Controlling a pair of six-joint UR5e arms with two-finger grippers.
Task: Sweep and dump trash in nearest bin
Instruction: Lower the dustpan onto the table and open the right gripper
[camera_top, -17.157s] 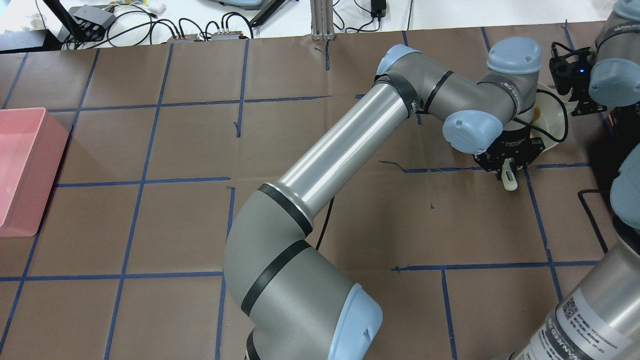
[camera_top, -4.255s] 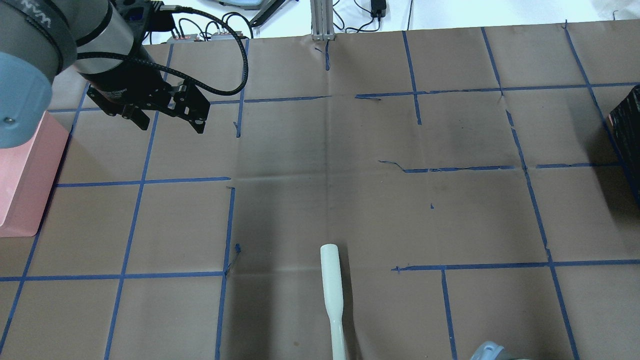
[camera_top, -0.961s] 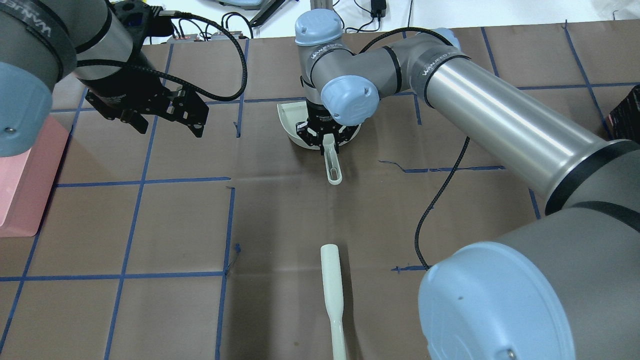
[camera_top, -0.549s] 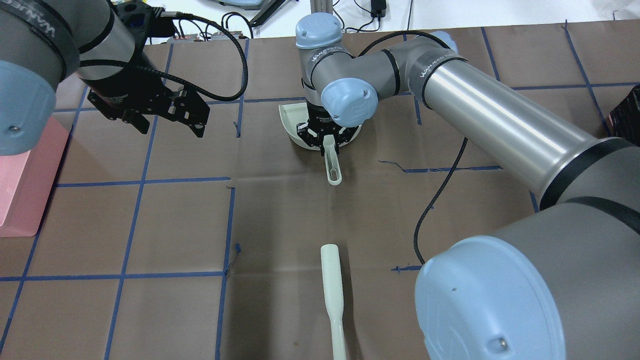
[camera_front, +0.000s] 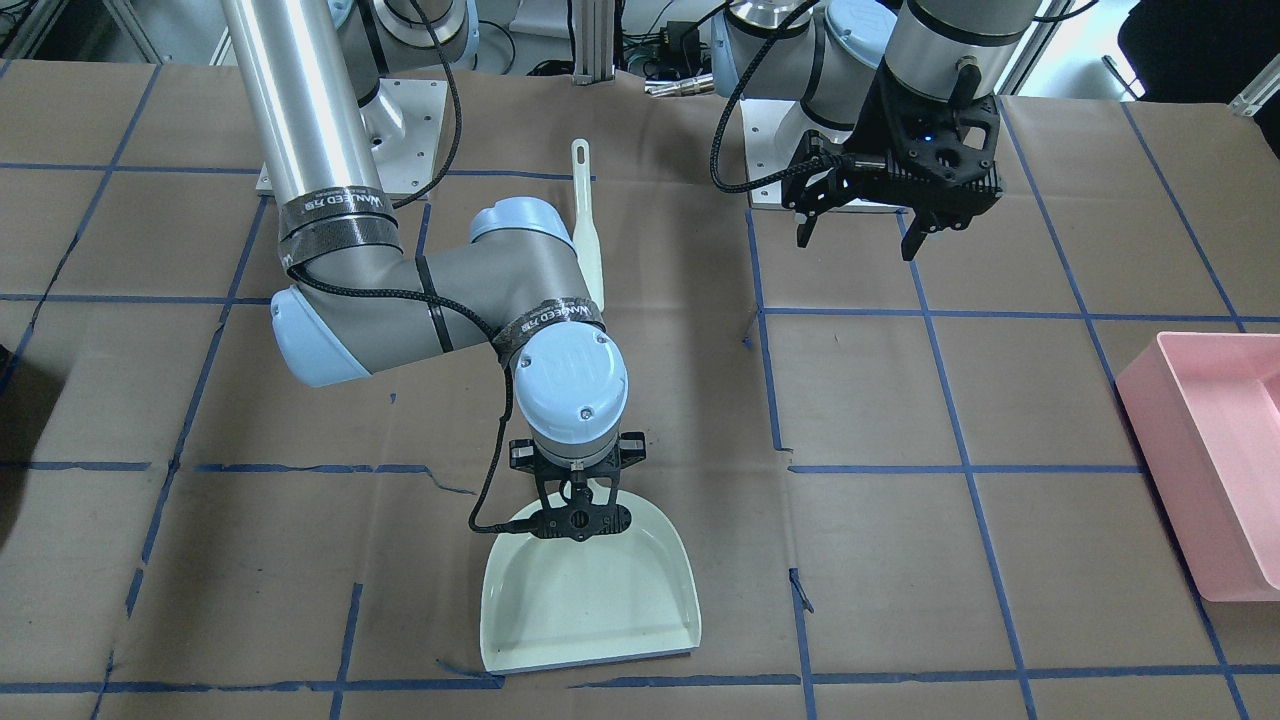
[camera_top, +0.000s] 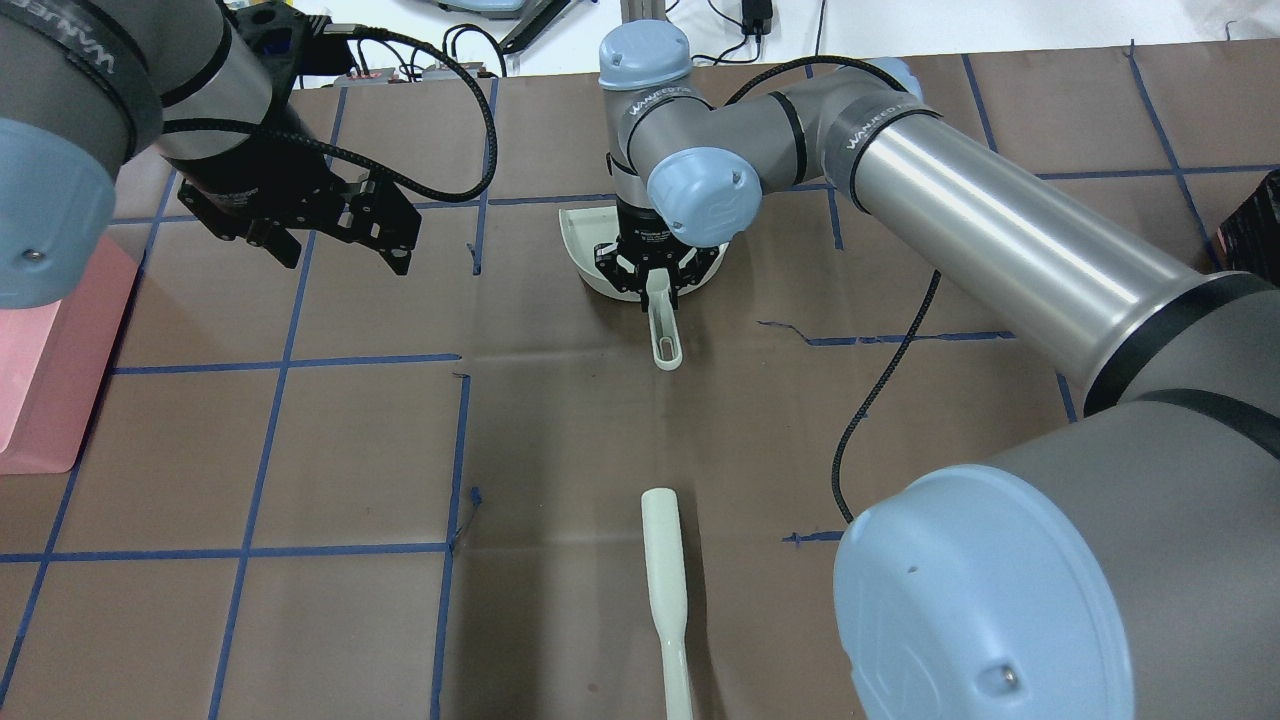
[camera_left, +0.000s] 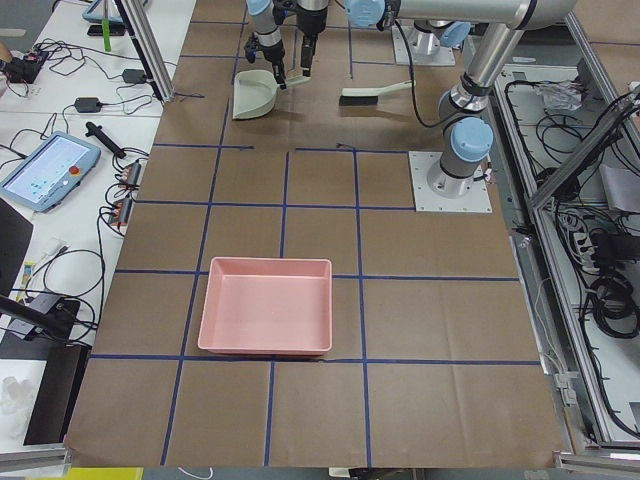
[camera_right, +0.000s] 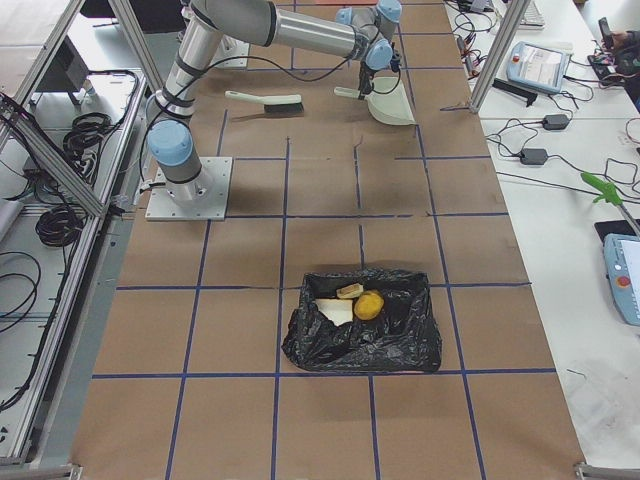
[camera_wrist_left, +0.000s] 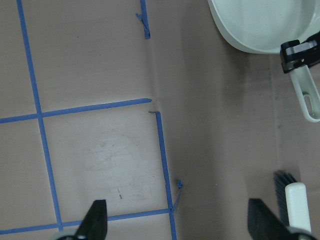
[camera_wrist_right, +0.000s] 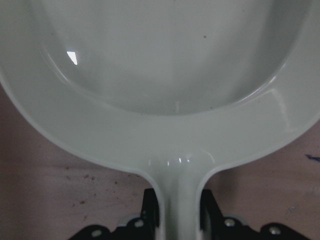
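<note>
The trash lies in the black-bagged bin (camera_right: 362, 325): a yellow-brown potato (camera_right: 369, 305) and two bread pieces (camera_right: 349, 291) (camera_right: 335, 312). The pale green dustpan (camera_front: 590, 590) is empty and is held just over the table; it also shows in the overhead view (camera_top: 580, 245) and the right wrist view (camera_wrist_right: 175, 75). My right gripper (camera_top: 655, 283) (camera_front: 580, 520) is shut on its handle. My left gripper (camera_top: 330, 245) (camera_front: 860, 235) is open and empty, hovering above the table to the dustpan's left. Its fingertips (camera_wrist_left: 95, 220) stand wide apart.
A pale green brush (camera_top: 665, 590) (camera_front: 587, 230) lies on the table near my base. A pink bin (camera_top: 40, 350) (camera_front: 1200, 450) stands on my left side. The black bin's edge (camera_top: 1255, 240) shows at the far right. Brown paper with blue tape lines covers the table.
Earlier the right gripper held the dustpan at the far right by the black bin; it now is at the table's middle. In the last second almost nothing has moved.
</note>
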